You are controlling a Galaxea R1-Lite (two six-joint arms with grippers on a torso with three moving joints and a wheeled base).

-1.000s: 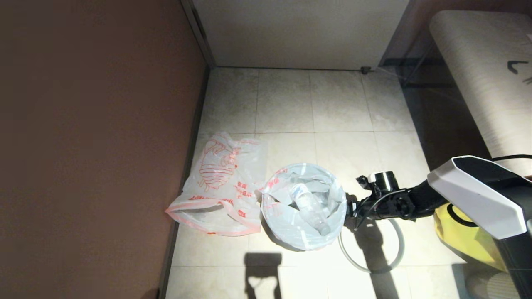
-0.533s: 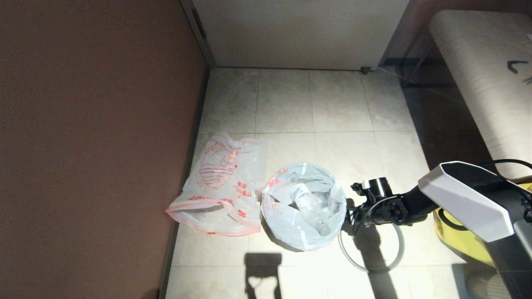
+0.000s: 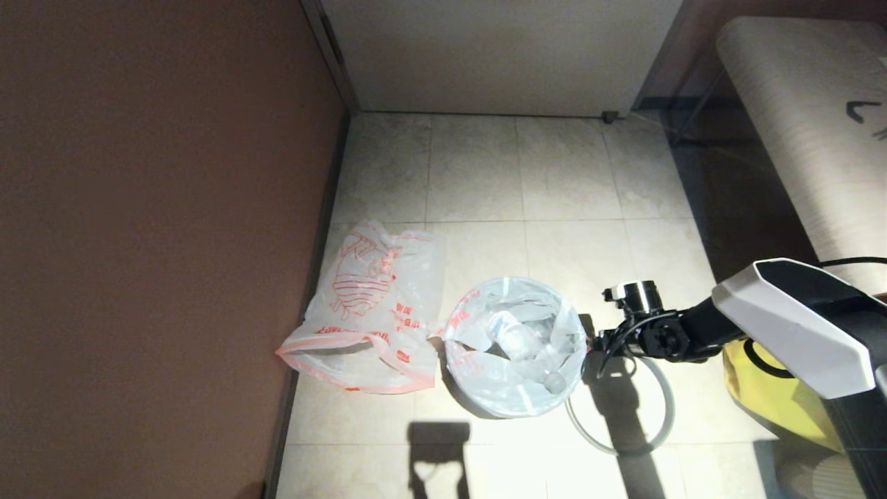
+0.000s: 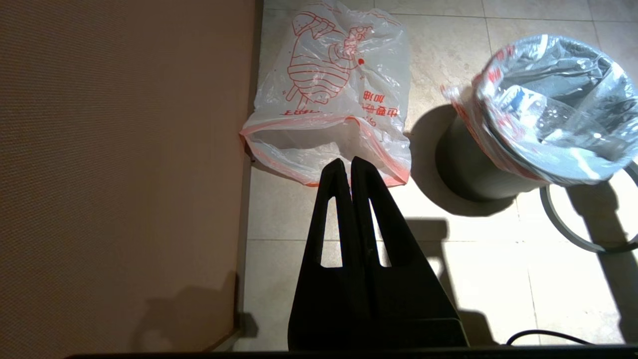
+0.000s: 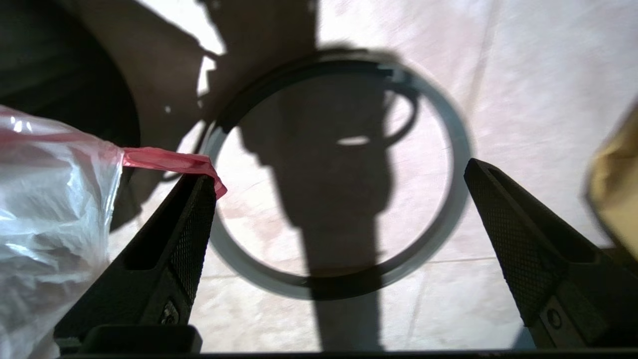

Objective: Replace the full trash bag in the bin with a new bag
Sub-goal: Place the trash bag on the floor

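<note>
Tilted rightward now, bin [image 4: 463, 169] and full bag [image 3: 516, 346]; right pincer [image 5: 339, 209] gapes beside it, left pincer [image 4: 347, 167] shut; new bag's [image 3: 371, 305] red characters unreadable.

Indoor room corner, tiled floor [image 3: 568, 187], brown wall [image 3: 152, 208]

White angular arm shell [image 3: 790, 326], black wrist w/ cable, black triangular fingers [image 5: 523, 249], textured pads

- The bin [image 3: 463, 394] is almost wholly covered by the full trash bag [image 3: 516, 346].
- The yellow bag [image 3: 776, 395] is partly hidden behind the right arm.
</note>
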